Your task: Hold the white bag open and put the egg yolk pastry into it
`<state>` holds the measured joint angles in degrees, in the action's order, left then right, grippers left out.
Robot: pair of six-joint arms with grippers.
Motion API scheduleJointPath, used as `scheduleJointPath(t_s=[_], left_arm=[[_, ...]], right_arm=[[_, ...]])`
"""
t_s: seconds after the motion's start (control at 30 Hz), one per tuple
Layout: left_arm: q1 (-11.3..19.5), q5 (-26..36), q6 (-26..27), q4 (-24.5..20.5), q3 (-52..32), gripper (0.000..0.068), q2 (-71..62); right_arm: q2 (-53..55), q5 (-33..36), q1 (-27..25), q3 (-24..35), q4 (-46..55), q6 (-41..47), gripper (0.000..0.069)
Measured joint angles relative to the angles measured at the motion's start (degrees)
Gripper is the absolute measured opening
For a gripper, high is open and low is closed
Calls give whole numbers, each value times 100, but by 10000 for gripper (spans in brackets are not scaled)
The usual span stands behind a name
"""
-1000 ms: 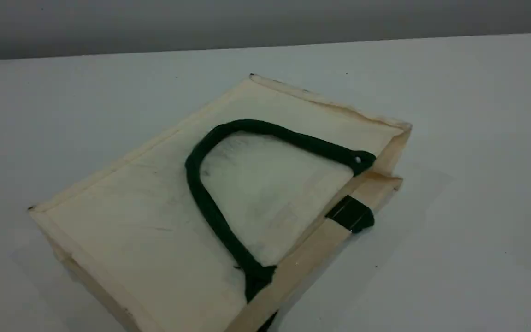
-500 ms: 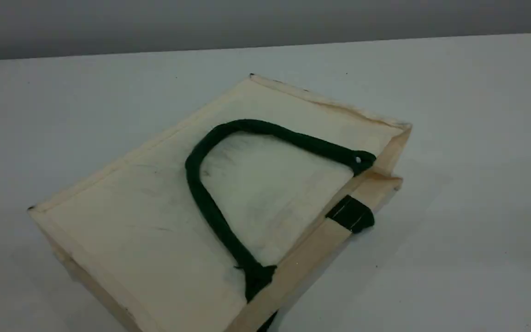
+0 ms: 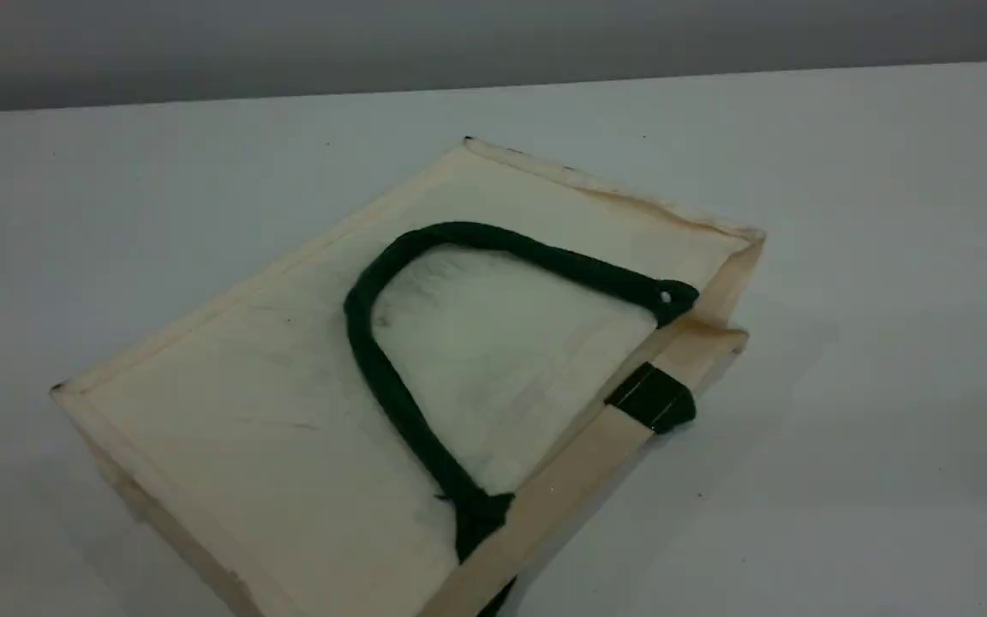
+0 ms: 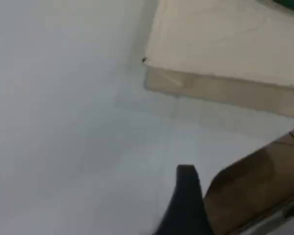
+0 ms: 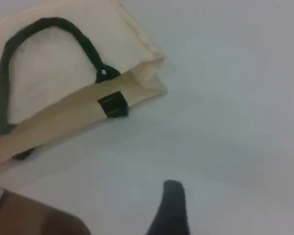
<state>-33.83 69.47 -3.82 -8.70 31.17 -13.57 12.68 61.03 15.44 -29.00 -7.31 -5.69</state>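
Plainly, the white bag [image 3: 245, 403] lies flat on its side on the pale worktop [image 3: 870, 446], with one broad panel facing up and its mouth pressed nearly shut along the edge toward the lower right of the scene view. One dark green rope handle [image 3: 373, 368] is folded back onto that upper panel in a wide loop, both ends fixed near the mouth rim. A short piece of the second handle [image 3: 653, 399] peeks out from under the rim. The cloth shows brownish staining along the far edge and at the mouth corner. Neither arm appears in the scene view. In the left wrist view the left tool [image 4: 186, 196] shows one dark fingertip above bare worktop, near a corner of the bag [image 4: 220, 49] but apart from it. In the right wrist view the right tool [image 5: 171, 205] likewise shows one fingertip over bare worktop, apart from the bag's mouth end [image 5: 63, 112]. Both tools stand closed and grip nothing.
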Motion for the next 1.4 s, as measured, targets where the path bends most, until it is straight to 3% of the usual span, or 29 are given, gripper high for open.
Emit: scheduleJointPath(t_s=[0.33, 0.93, 1.1, 1.3, 1.4], left_arm=[[0, -765, -271, 182, -223, 526, -5], [85, -761, -274, 167, -233, 526, -5], [827, -761, -274, 159, -228, 526, -5], [2147, -761, -270, 159, -228, 525, -5], [2669, -761, -270, 159, -228, 525, -5]], right_arm=[[0, 4, 0, 0, 0, 0, 582], [0, 12, -118, 0, -6, 0, 579], [-11, 12, -690, 0, -10, 0, 579], [-427, 18, -1445, 0, -10, 0, 579], [-728, 18, -1493, 0, -17, 0, 579]])
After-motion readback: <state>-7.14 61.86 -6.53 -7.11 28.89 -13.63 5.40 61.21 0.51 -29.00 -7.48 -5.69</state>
